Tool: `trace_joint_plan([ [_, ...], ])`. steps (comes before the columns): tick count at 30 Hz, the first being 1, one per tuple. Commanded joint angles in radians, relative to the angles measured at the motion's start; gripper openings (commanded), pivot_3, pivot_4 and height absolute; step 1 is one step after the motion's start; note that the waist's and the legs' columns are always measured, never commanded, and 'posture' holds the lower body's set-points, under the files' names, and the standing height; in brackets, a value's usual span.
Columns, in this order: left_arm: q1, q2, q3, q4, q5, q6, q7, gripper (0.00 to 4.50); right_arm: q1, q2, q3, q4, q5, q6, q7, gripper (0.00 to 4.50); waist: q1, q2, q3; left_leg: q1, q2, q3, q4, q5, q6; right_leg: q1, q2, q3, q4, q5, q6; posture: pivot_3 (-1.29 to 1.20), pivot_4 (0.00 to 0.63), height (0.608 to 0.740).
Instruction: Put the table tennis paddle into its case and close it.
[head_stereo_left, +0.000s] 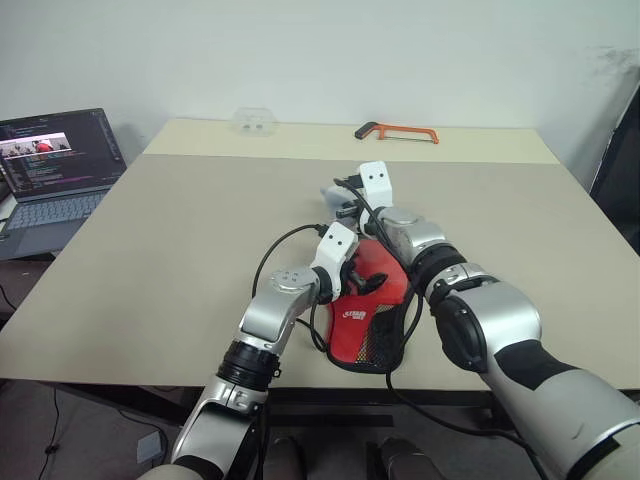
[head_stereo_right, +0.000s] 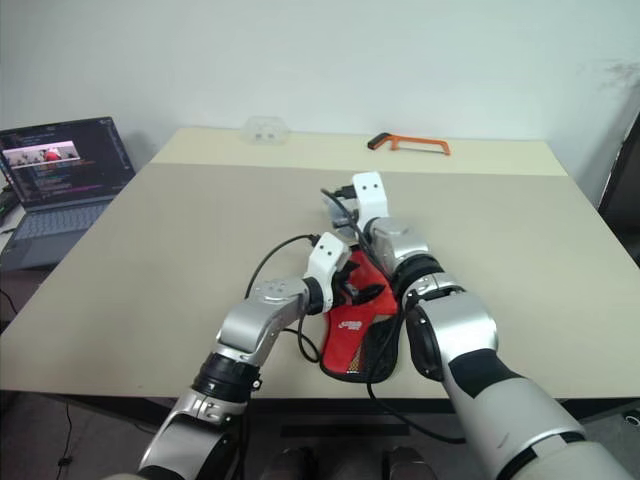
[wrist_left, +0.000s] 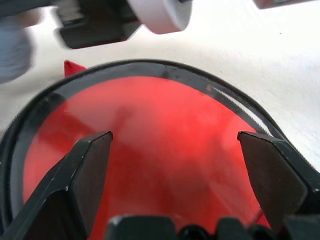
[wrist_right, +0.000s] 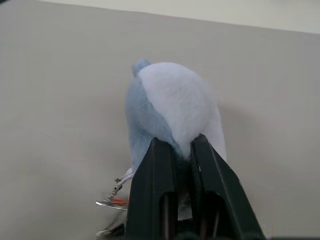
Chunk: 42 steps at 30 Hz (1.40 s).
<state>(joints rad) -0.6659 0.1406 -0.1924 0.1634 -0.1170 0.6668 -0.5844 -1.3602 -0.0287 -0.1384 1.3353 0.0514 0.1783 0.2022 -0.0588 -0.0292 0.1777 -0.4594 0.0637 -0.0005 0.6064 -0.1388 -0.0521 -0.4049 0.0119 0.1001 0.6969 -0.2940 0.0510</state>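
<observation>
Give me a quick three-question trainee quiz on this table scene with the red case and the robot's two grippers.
1. True or false: the left gripper has its jaws open over the red case.
2. What lies near the far edge of the table? A) orange hacksaw B) blue hammer C) green pliers
3. Which gripper is shut on the pale fuzzy object?
Key: 1 true; 2 A; 3 the right gripper.
</observation>
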Motion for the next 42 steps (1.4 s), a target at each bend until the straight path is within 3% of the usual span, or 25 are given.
trace_joint_plan([
  [1,-0.041,-0.011,-0.024,0.027,-0.003,-0.011,-0.021,4.39,-0.027,-0.020,-0.008,-0.040,-0.004,-0.031,-0.015,0.00,-0.001,0.000,0.000,0.000,0.000,0.000,0.000,0.000,0.000,0.000,0.000,0.000,0.000,0.000,0.000,0.00,0.150,0.740],
  [6,-0.135,-0.045,-0.038,0.168,0.022,-0.002,-0.005,4.39,-0.039,-0.029,-0.013,-0.038,0.003,-0.026,-0.016,0.00,-0.001,0.000,0.000,0.000,0.000,0.000,-0.001,0.000,0.000,0.000,0.000,0.000,0.000,0.000,0.000,0.00,0.150,0.740],
  [11,-0.095,-0.054,-0.064,0.274,0.053,0.000,0.013,4.39,-0.045,-0.025,-0.010,-0.040,0.002,-0.025,-0.015,0.00,-0.004,0.000,0.000,0.000,0.000,0.000,-0.001,0.000,0.000,0.000,0.000,0.000,0.000,0.000,0.000,0.00,0.150,0.740],
  [24,0.001,-0.050,-0.013,0.224,0.027,0.087,0.058,4.39,-0.025,-0.079,-0.009,-0.018,-0.019,-0.042,-0.099,0.00,-0.022,0.000,0.000,0.019,0.000,0.000,-0.002,0.000,0.000,0.018,0.000,0.001,-0.002,-0.003,0.004,0.00,0.150,0.740],
  [42,0.027,-0.053,-0.016,0.162,0.019,0.122,0.059,4.39,-0.001,-0.108,0.020,0.015,-0.118,-0.096,-0.159,0.00,-0.024,0.000,0.000,0.020,0.000,0.000,-0.006,0.000,0.000,0.020,0.000,0.001,-0.007,-0.003,0.004,0.00,0.150,0.740],
])
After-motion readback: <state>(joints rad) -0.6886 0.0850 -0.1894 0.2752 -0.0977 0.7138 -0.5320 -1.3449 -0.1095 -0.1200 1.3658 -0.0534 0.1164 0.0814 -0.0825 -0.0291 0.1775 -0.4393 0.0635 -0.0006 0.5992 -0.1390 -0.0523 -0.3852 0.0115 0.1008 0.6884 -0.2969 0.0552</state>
